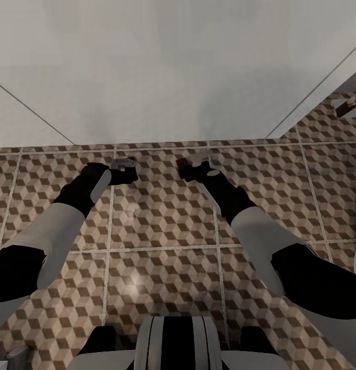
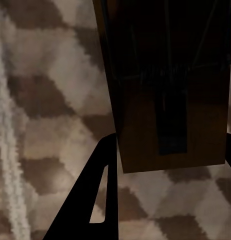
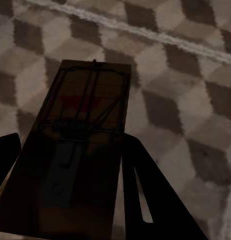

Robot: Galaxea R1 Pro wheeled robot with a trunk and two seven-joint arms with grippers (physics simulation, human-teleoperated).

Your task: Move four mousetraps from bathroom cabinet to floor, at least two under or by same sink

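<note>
Both arms are reaching forward and down over the bathroom floor (image 1: 162,226), each tool pinching a mousetrap between its dark fingers. In the left wrist view the left tool (image 2: 165,150) is clamping a mousetrap (image 2: 170,100) by its long edges, the board's long axis running straight out along the fingers, with the cube-patterned tiles blurred behind it. In the right wrist view the right tool (image 3: 70,200) is gripping the other mousetrap (image 3: 80,150) the same way, wire frame and red spot facing the camera, its far end pointing toward a pale grout line.

From the head view, the left tool (image 1: 124,172) and right tool (image 1: 191,168) are hanging side by side, near each other, just short of the white wall panel (image 1: 173,77) at the far edge of the tiles. How high the boards are hanging above the floor I cannot tell. The tiles below both tools look bare, so lowering straight down seems open; the white panel ahead is the close edge. Whether the sink is overhead is not shown. A small object (image 1: 348,106) is lying far right on the floor.
</note>
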